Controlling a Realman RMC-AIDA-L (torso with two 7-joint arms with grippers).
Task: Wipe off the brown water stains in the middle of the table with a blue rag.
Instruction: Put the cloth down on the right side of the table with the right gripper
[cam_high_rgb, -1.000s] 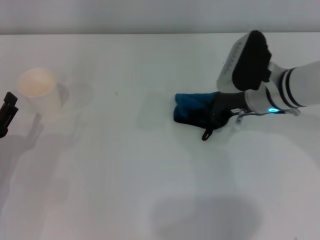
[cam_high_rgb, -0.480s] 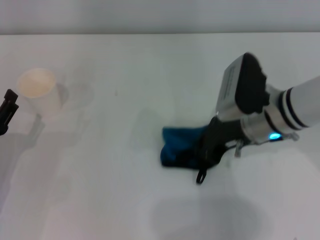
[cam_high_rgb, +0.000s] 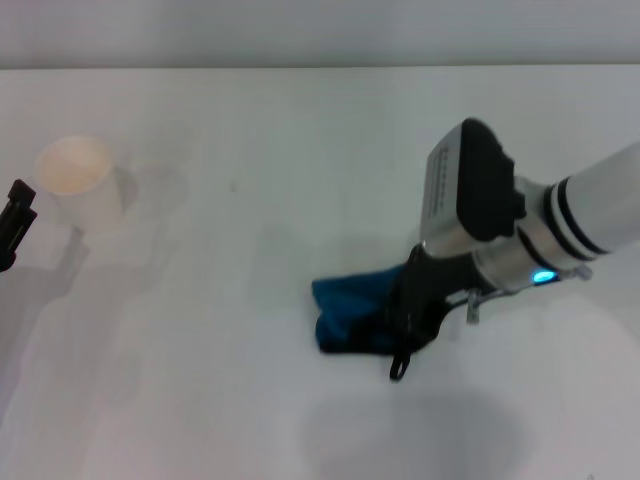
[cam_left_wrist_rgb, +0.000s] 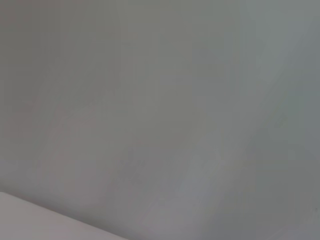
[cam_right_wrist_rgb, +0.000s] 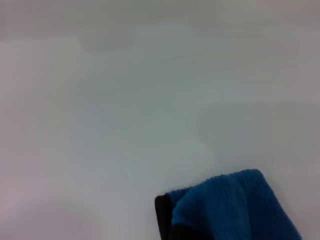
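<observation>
The blue rag (cam_high_rgb: 350, 312) lies pressed on the white table (cam_high_rgb: 200, 360), right of centre and toward the near side. Its black loop trails toward the front edge. My right gripper (cam_high_rgb: 408, 304) reaches in from the right and is shut on the rag's right end, holding it against the tabletop. In the right wrist view a blue corner of the rag (cam_right_wrist_rgb: 235, 205) with black edging shows over bare table (cam_right_wrist_rgb: 125, 100). No brown water stains show anywhere on the surface. My left gripper (cam_high_rgb: 14, 224) is parked at the far left edge.
A white paper cup (cam_high_rgb: 80, 180) stands at the back left, close to the left gripper. The left wrist view shows only a blank grey surface.
My right gripper has dragged the blue rag across the table toward the near edge and slightly left. The left arm and the cup have stayed put.
</observation>
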